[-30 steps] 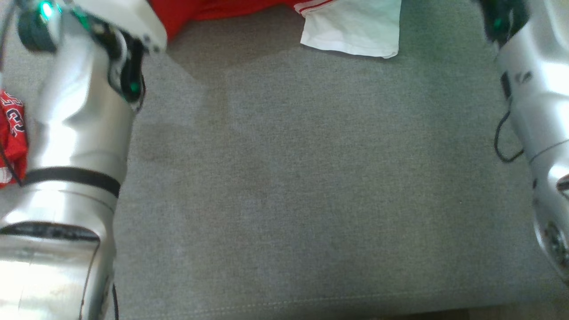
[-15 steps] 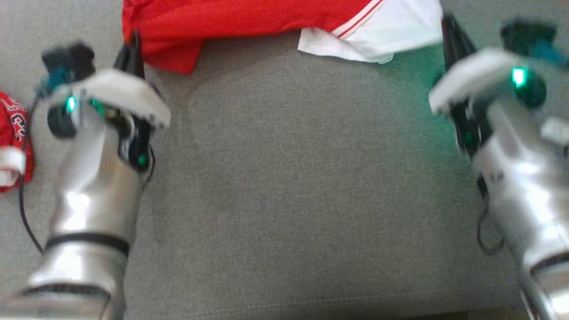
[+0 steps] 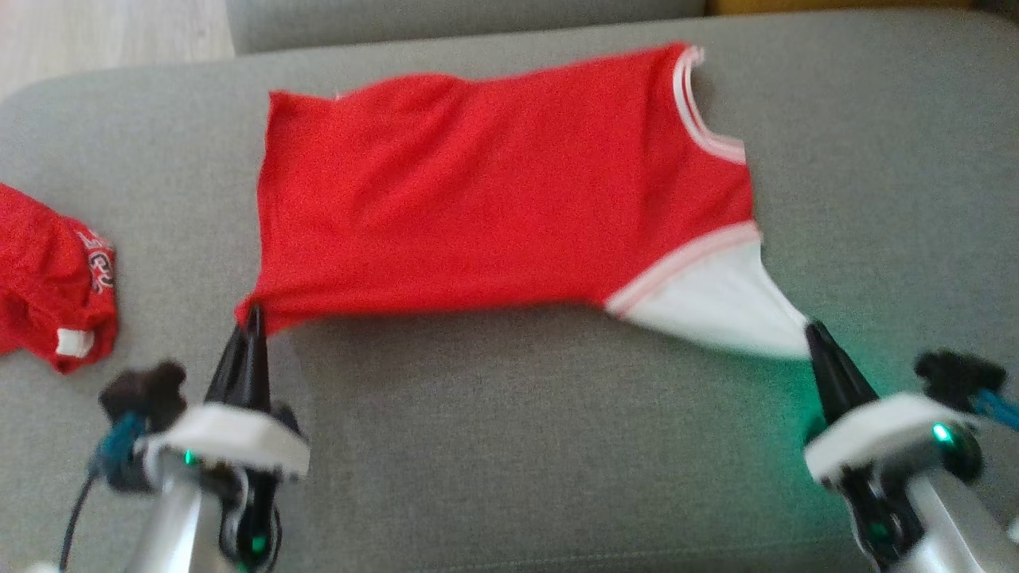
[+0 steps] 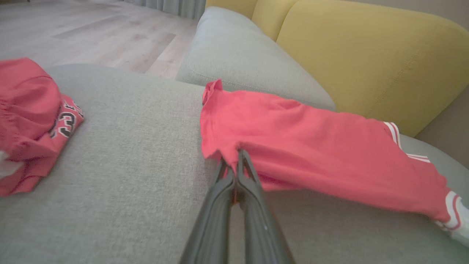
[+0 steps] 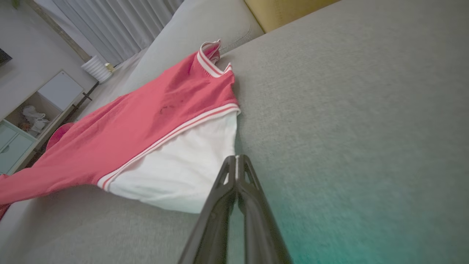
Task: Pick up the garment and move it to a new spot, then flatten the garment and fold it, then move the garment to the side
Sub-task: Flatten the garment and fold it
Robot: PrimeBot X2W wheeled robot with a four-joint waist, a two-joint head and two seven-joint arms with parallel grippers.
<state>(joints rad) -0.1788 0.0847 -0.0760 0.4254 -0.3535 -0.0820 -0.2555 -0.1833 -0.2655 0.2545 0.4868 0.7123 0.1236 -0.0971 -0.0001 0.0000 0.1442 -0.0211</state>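
The garment point(image 3: 493, 191) is a red shirt with a white sleeve and red-and-white striped trim, spread across the grey sofa seat point(image 3: 541, 446). My left gripper point(image 3: 253, 314) is shut on the shirt's near left corner; in the left wrist view the red cloth point(image 4: 311, 146) is pinched at the left gripper's tips point(image 4: 234, 156). My right gripper point(image 3: 810, 330) is shut on the tip of the white sleeve point(image 3: 716, 306); the right wrist view shows the white sleeve's edge point(image 5: 183, 172) caught at the right gripper's tips point(image 5: 236, 159). The near edge of the shirt hangs stretched between the two grippers.
A second red garment point(image 3: 48, 286) with lettering lies bunched at the seat's left edge, also as a red heap point(image 4: 29, 121) in the left wrist view. Yellow back cushions point(image 4: 366, 55) rise behind the seat. Wooden floor point(image 3: 103, 32) lies beyond the far left.
The head camera has tilted, so the whole shirt is now in view. Both grippers have drawn back toward the seat's near edge with the shirt, which now lies spread out.
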